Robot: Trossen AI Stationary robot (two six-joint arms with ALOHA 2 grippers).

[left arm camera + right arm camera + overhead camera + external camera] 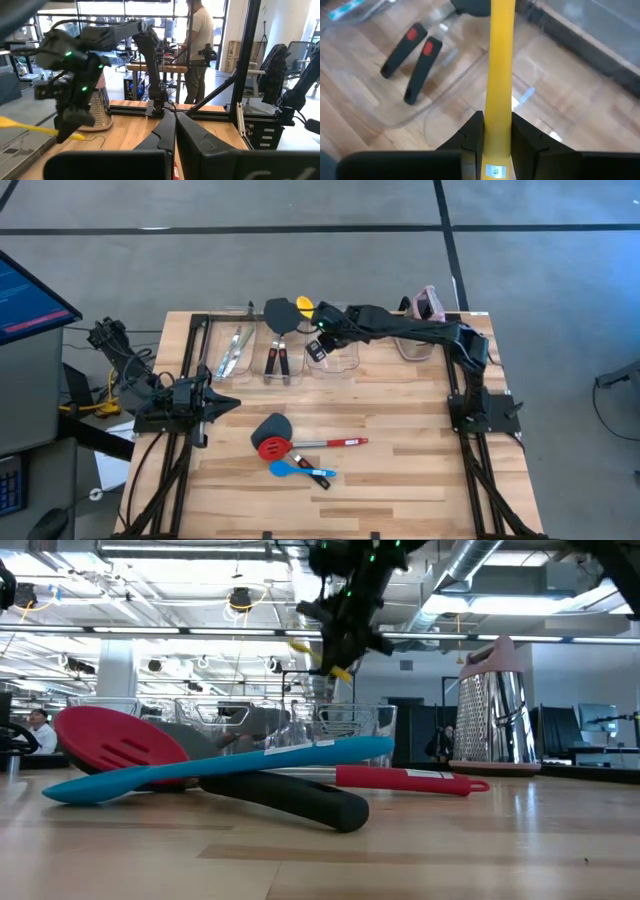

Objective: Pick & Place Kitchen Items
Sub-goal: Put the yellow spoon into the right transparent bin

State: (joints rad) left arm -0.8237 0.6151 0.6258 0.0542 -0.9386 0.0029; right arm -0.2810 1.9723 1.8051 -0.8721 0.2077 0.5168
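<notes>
Two arms, one busy. Left to right across the high view:

Left gripper (pixel 222 404) waits at the table's left edge; its wrist view shows the fingers pressed together, holding nothing.

Next, three clear bins along the far edge. Left bin (pixel 235 346) holds the thin silvery-green tools (pixel 234 351). Middle bin (pixel 281 352) has two spatulas (pixel 279 340), black-red handles side by side.

Right gripper (pixel 318 330) hangs above the right bin (pixel 345 356), pinching the yellow spoon (pixel 500 75) by its handle. The wrist view shows both fingers tight on the handle, w/ the spoon running straight out ahead; bowel end isn't visible there. In the high view the yellow bowl (pixel 304 305) pokes out past the bin row's far side.

Mid-table, nearer the front: red spoon (pixel 272 447), blue spoon (pixel 296 470) and a third spatula (pixel 272 427) lie in a crossed pile, touching. Not yet sorted.

Far right: grater (pixel 428 303) stands upright at the back, not part of the job.

Step in hand, as I read it: dropping the yellow spoon into the right bin. To do it well: bring the spoon fully over that bin, since the bowl overhangs the far wall now. Tilt or lower so the bowl clears the rim, then spread the fingers only once most of the spoon is inside. Keep clear of the middle bin's wall, just beside it.

Risk: release too high and the spoon may bounce off the rim, landing behind the bins.
</notes>
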